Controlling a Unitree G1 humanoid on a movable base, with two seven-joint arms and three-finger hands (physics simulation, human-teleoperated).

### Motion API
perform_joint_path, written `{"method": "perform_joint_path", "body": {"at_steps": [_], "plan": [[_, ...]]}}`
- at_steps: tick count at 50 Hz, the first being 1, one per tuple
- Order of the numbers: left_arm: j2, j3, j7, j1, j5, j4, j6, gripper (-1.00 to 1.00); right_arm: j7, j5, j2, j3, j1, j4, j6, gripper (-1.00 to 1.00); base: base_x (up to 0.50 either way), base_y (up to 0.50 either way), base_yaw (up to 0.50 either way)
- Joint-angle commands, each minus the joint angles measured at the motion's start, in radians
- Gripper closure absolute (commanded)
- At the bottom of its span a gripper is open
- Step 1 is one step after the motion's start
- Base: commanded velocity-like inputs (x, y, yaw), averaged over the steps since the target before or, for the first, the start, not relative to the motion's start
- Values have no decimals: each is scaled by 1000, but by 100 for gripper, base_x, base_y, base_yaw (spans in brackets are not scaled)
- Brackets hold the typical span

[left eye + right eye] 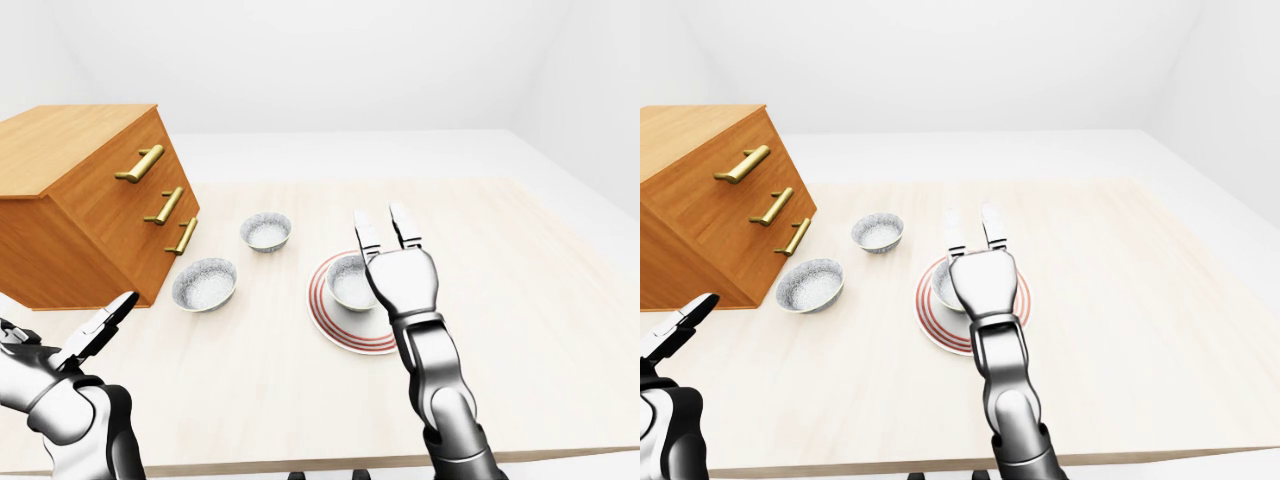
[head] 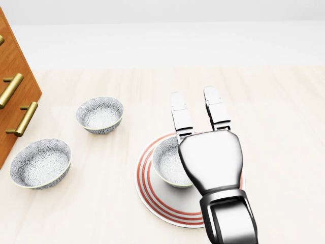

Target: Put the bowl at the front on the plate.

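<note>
Bowl (image 2: pixel 166 161), round, speckle-patterned, on red-ringed plate (image 2: pixel 152 198); glossy metal right robot hand (image 2: pixel 210 160) above, spread wide, empty.

Grey-patterned bowl (image 2: pixel 167 163) sits upright on the plate (image 2: pixel 152 197), left of its centre. Plate is white with red rings, lying flat, right of the scene's middle
</note>
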Motion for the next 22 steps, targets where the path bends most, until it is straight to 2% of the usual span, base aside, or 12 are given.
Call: {"method": "perform_joint_path", "body": {"at_steps": [1, 6, 15, 22], "plan": [[-1, -1, 0, -1, -1, 10, 0, -100, 173, -149, 54, 38, -53, -171, 0, -100, 0, 0, 0], [-2, 0, 0, 3, -1, 8, 0, -100, 247, -195, 73, 47, -103, -222, 0, -100, 0, 0, 0], [-1, -3, 0, 2, 2, 5, 0, -100, 359, -197, 6, 87, -211, -253, 0, -100, 0, 0, 0], [-1, 1, 0, 1, 0, 0, 0, -100, 396, -197, -15, 95, -261, -274, 0, -100, 0, 0, 0]]}}
